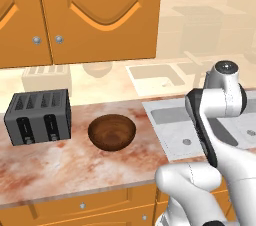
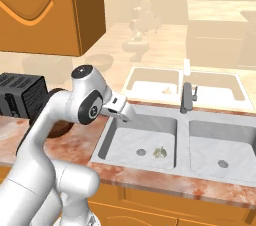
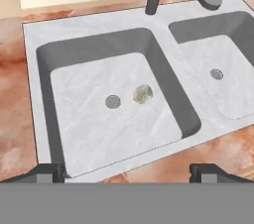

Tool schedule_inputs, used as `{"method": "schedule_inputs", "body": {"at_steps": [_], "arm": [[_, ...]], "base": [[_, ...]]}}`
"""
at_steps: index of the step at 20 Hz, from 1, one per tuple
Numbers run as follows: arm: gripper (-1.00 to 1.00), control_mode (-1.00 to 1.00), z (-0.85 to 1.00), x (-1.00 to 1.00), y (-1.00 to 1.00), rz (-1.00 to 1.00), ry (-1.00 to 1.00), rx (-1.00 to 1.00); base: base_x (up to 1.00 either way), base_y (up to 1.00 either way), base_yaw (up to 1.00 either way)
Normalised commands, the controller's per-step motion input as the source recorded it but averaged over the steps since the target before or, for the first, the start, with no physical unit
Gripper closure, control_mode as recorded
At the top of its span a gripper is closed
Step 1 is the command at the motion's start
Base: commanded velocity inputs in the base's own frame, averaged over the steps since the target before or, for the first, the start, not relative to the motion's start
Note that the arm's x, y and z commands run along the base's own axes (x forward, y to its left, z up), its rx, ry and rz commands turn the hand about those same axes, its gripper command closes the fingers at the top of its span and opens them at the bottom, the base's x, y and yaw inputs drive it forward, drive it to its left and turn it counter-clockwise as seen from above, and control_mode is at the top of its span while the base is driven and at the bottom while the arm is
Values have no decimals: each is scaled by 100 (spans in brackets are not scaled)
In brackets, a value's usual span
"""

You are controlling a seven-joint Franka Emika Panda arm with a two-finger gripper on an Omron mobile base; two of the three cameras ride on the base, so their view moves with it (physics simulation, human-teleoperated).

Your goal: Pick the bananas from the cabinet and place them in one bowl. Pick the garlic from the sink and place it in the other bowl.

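Observation:
The garlic (image 3: 143, 93), a small pale lump, lies on the floor of the sink's left basin (image 3: 84, 119), just right of its round drain; it is also the garlic (image 2: 160, 152) in the right base view. My gripper (image 3: 128, 172) hangs above the near rim of that basin, open, with nothing between its fingertips (image 3: 49, 172). In the right base view the gripper (image 2: 125, 115) points down toward the sink (image 2: 150, 120). A brown bowl (image 1: 112, 131) sits on the counter left of the sink. The cabinet (image 1: 100, 15) has its doors shut. The bananas are hidden.
A dark toaster (image 1: 38, 116) stands on the counter left of the bowl. The angular grey faucet (image 2: 186, 97) rises behind the divider between the two basins. My own arm (image 1: 215, 120) covers part of the sink in the left base view.

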Motion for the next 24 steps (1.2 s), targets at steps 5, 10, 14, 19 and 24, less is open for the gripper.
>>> {"method": "schedule_inputs", "body": {"at_steps": [5, 10, 14, 19, 24], "arm": [[-100, -100, -16, 11, -30, -15, 0, 0], [-100, -100, -16, 1, -35, -8, 0, 0], [-100, -100, -22, 0, -36, -3, 0, 1], [-100, -100, -25, 10, -14, 0, 0, 1], [-100, -100, -43, 16, -6, 0, 0, 0]], "base": [[0, 0, 0], [0, 0, 0], [0, 0, 0], [0, 0, 0], [0, 0, 0]]}}
